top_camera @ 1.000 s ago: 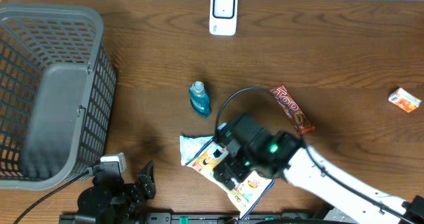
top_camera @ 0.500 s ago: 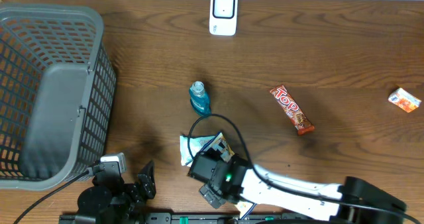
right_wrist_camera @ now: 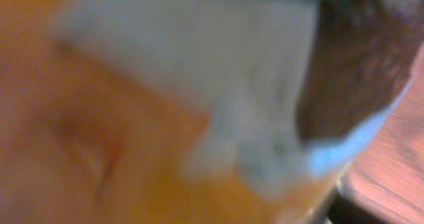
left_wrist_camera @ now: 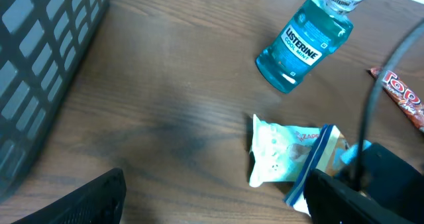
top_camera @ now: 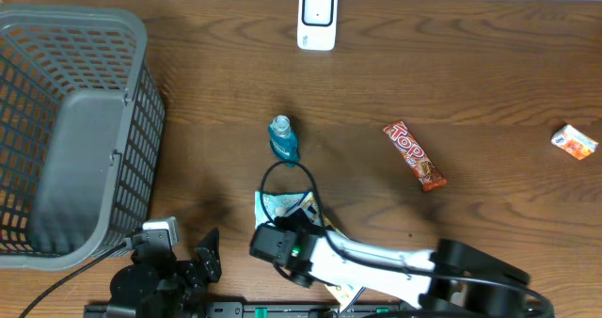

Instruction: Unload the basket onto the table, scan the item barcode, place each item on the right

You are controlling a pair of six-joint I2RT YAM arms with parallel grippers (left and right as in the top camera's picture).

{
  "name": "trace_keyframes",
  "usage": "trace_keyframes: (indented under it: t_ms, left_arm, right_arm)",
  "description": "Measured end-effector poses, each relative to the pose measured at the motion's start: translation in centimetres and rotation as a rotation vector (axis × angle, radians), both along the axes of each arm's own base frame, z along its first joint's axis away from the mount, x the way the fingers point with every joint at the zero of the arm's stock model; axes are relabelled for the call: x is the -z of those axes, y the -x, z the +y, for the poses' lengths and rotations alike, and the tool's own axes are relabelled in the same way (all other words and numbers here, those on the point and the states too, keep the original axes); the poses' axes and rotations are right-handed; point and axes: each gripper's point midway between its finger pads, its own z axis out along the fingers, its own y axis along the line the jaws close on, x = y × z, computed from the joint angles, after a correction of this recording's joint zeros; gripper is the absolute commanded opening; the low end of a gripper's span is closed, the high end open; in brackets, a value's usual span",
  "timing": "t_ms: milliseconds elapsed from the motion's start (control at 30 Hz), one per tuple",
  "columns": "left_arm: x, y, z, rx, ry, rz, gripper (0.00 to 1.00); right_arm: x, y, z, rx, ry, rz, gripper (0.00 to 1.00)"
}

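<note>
the right gripper (top_camera: 285, 246) has swung left across the packet (top_camera: 280, 205) since a second ago, from its right side to its near-left end.
we see the packet flat on the table (top_camera: 451, 83), near its front edge, just this side of the bottle (top_camera: 283, 139) and well apart from the scanner (top_camera: 317, 19) at the far edge. the right wrist view is a close blur of orange and white wrapper, so we cannot tell how wide the jaws stand or whether they hold the packet. the left gripper (top_camera: 199, 254) sits spread wide and empty near the basket (top_camera: 141, 139). a bar (top_camera: 415, 155) lies off to the right.
</note>
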Motion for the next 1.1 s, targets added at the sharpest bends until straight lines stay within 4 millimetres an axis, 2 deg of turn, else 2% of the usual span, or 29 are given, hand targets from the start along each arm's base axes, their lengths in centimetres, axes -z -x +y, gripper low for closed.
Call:
trace_keyframes:
  t_ms: [67,300,433,600,733,933,1100]
  left_arm:
    - [0.0,0.0,0.0,0.0,0.0,-0.001,0.86]
    - [0.0,0.0,0.0,0.0,0.0,0.0,0.86]
    - [0.0,0.0,0.0,0.0,0.0,0.0,0.86]
    - [0.0,0.0,0.0,0.0,0.0,-0.001,0.86]
    - [0.0,0.0,0.0,0.0,0.0,0.0,0.86]
    - [0.0,0.0,0.0,0.0,0.0,0.0,0.86]
    - [0.0,0.0,0.0,0.0,0.0,0.0,0.86]
  right_arm:
    - [-0.3,-0.5,-0.4,0.023,0.043,-0.024,0.01]
    - [-1.8,-0.8,-1.2,0.093,0.136,-0.029,0.01]
    - [-2.9,-0.9,0.2,0.082,0.081,0.049,0.01]
    - [-5.4,-1.1,1.7,0.023,-0.104,0.212,0.01]
    - [-8.6,-0.8,2.7,-0.078,-0.348,0.423,0.01]
    - [-12.0,0.3,4.3,-0.197,-0.662,0.655,0.01]
    - [-16.0,1.7,6.3,-0.268,-0.932,0.802,0.01]
